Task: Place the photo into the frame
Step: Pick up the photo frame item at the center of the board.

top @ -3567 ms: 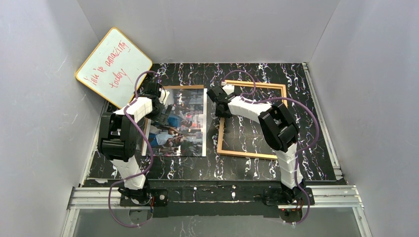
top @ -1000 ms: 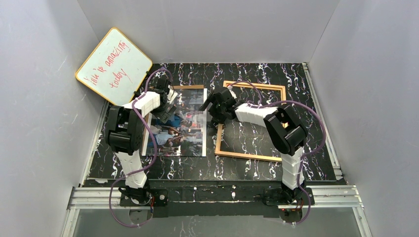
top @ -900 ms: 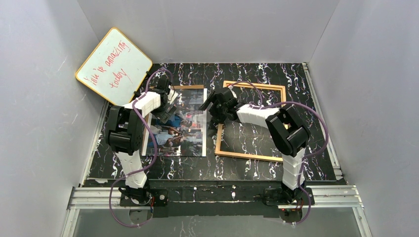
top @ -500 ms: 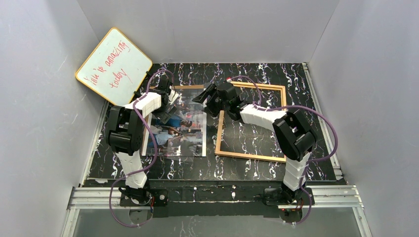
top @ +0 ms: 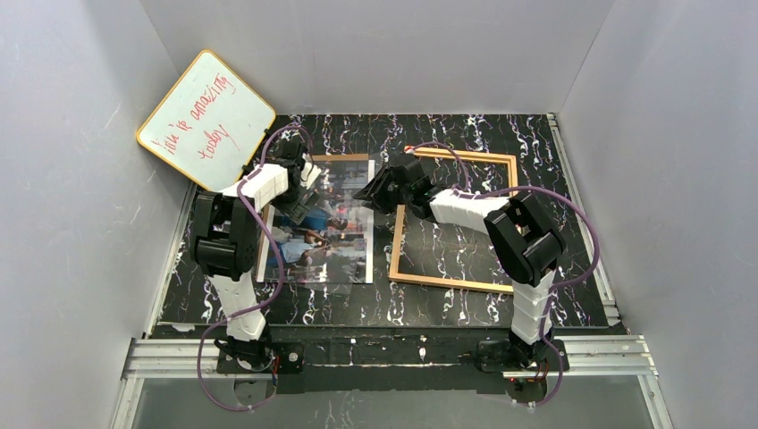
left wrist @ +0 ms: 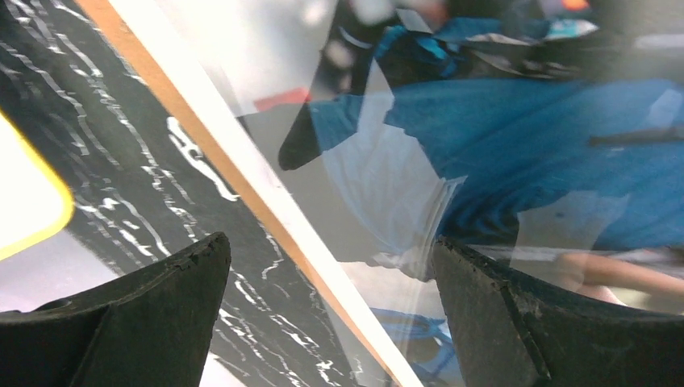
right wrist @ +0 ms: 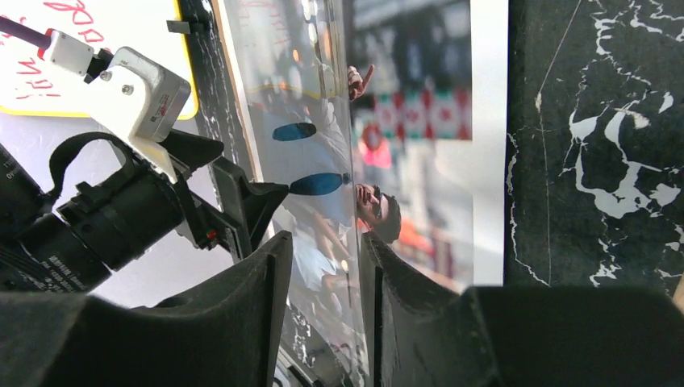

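Right gripper (top: 363,191) is partly closed at the right edge of the big shiny paper photo of people (top: 331,252), but I cannot tell if it holds it.

You have: photo (top: 335,246) – glossy paper with glare | frame (top: 447,281) beside the photo – smooth light wood | surface (top: 429,310) under it – black, white-veined marble-look | left fingers (left wrist: 121,322) – matt black, grainy
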Robot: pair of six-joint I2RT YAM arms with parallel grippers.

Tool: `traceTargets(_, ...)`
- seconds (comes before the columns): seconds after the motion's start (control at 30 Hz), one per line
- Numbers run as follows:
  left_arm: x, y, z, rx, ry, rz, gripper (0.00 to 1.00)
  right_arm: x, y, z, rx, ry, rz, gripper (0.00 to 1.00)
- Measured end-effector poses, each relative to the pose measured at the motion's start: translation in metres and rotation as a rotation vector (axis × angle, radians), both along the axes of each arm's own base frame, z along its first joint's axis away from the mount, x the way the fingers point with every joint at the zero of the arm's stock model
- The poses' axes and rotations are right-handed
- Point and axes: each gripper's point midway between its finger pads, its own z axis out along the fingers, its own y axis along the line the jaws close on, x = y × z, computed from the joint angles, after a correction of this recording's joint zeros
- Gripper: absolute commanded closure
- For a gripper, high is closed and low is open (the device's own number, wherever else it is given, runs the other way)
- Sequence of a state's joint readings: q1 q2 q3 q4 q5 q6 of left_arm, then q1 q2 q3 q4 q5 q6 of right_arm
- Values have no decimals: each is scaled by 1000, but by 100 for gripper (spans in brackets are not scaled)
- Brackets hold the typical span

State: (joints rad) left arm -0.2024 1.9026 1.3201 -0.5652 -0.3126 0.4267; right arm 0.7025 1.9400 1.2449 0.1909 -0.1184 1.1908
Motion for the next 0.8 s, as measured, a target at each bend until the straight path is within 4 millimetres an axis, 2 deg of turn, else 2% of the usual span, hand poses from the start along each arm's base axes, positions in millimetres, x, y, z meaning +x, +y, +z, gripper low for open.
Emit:
traceTargets(0.03, -2, -1, 0, -16, 13, 4, 5, -1, -1, -2, -8, 1, 3, 65)
traceTargets(0.13, -10, -5, -1, -62, 54, 11, 5, -1, -1, -2, -18, -13, 15, 98)
traceTargets(0.3, -20, -9, 1, -88, 99, 14, 2, 4, -3, 5, -40, -36, 36, 99)
traceTargets(0.4, -15, -13, 15, -110, 96, 15, 2, 9, -18, 10, -73, -31, 59, 99)
traceTargets(0.5, 7, -22, 44, -152, 32, 15, 2, 20, -58, 23, -96, -11, 49, 99)
traceTargets(0.57, 23, -30, 66, -187, -31, 11, 2, 29, -97, 45, -111, -24, 15, 99)
traceTargets(0.67, 36, -45, 86, -226, -86, 1, 2, 33, -161, 93, -135, -101, -81, 99)
traceTargets(0.8, 30, -83, 85, -254, -73, -56, 2, 10, -231, 165, -127, -235, -220, 99)
